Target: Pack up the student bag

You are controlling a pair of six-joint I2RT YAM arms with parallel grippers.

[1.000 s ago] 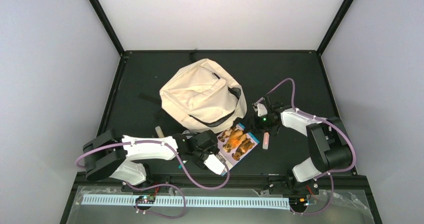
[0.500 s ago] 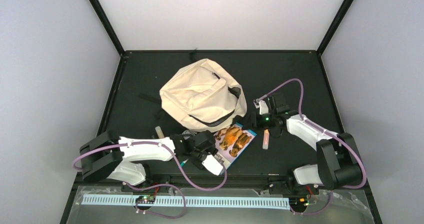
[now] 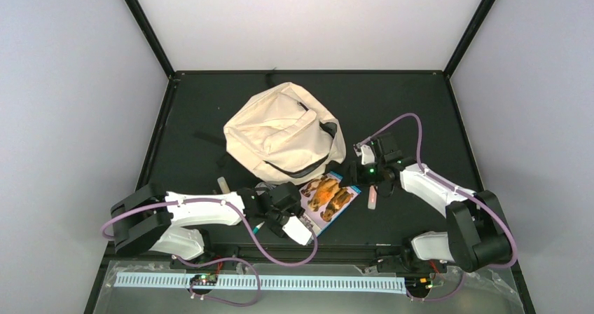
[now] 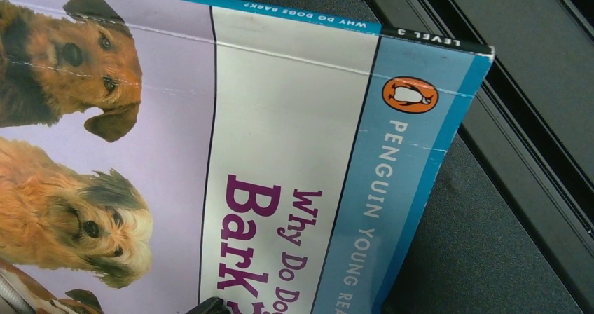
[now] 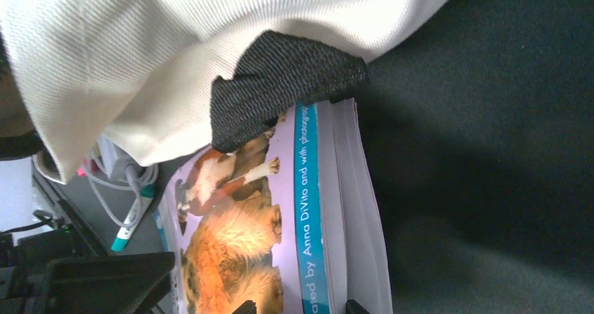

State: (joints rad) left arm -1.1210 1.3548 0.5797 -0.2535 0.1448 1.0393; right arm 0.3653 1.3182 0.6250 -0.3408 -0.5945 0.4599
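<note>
I count one student bag (image 3: pixel 284 135), one dog book (image 3: pixel 328 195) and one pink tube (image 3: pixel 373 196). The right gripper's (image 5: pixel 300 308) tips stand apart astride the book's edge; the left gripper's (image 3: pixel 294 219) jaws stand part open.

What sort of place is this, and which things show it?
Probably a robotics lab test cell: a black table boxed in by plain white panels, a left arm and right arm bolted at its near edge, a student bag.

so the student bag (image 3: pixel 280 132) sits mid-back on the worktop (image 3: pixel 420 97), book (image 3: pixel 328 196) lies against its near-right corner, tube (image 3: pixel 372 197) just right of the book
</note>
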